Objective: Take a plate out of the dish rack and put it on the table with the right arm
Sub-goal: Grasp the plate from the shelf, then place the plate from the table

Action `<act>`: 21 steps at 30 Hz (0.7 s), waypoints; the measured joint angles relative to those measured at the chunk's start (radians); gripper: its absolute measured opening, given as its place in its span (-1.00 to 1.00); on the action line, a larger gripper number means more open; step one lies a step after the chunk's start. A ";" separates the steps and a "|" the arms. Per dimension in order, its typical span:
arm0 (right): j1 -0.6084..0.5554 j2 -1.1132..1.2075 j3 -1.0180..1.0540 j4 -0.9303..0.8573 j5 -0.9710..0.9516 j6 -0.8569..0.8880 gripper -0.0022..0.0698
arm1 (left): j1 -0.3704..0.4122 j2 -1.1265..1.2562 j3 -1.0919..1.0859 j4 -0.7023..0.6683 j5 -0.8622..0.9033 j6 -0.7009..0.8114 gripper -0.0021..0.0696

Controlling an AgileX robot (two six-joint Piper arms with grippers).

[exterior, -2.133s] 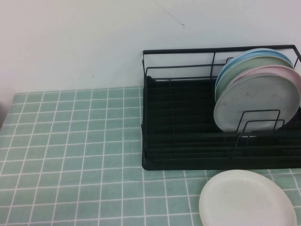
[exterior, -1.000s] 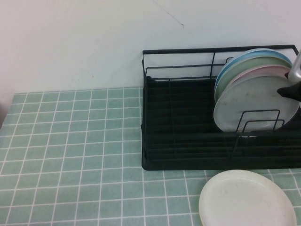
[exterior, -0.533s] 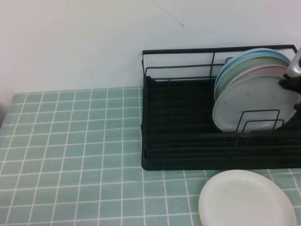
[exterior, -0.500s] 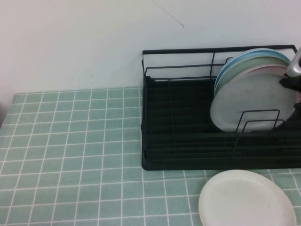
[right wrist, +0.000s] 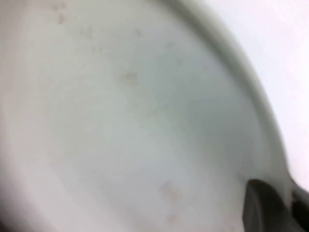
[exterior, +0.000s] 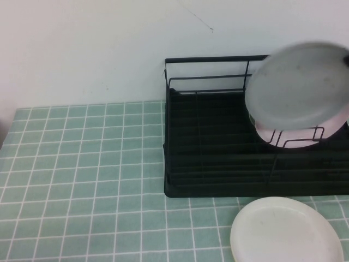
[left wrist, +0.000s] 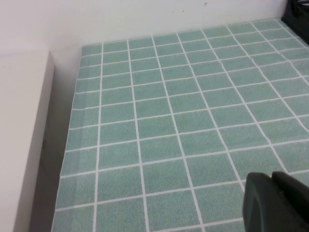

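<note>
The pale grey plate (exterior: 299,84) hangs tilted in the air above the right end of the black wire dish rack (exterior: 207,164), clear of the dividers. In the right wrist view the plate (right wrist: 125,116) fills the picture. My right gripper (right wrist: 288,195) is shut on its rim, with one black finger (right wrist: 265,208) on the plate's face. The right arm hardly shows in the high view. My left gripper (left wrist: 277,203) is shut and empty, low over the mint-green tiled table (left wrist: 183,111), far left of the rack.
A pink plate (exterior: 297,137) stands in the rack's dividers below the held plate. A cream-white plate (exterior: 286,232) lies flat on the table (exterior: 82,164) in front of the rack. A white wall stands behind.
The right gripper came in from the right, closed on the grey plate's rim and lifted it up out of the dividers. The plates behind it are now covered; the pink one shows below.
</note>
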 joint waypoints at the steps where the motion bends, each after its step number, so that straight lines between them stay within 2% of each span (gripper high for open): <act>1: 0.000 -0.034 0.000 -0.028 0.014 0.040 -0.87 | 0.000 0.000 0.000 0.000 0.000 0.000 -0.95; 8: 0.000 -0.240 0.000 -0.320 0.183 0.422 -0.91 | 0.000 0.000 0.000 0.000 0.000 0.000 -0.95; 18: 0.000 -0.483 0.005 -0.433 0.542 0.960 -0.91 | 0.000 0.000 0.000 0.000 0.000 0.000 -0.95; 21: 0.000 -0.524 0.066 -0.458 0.583 1.094 -0.91 | 0.000 0.000 0.000 0.000 0.000 0.000 -0.95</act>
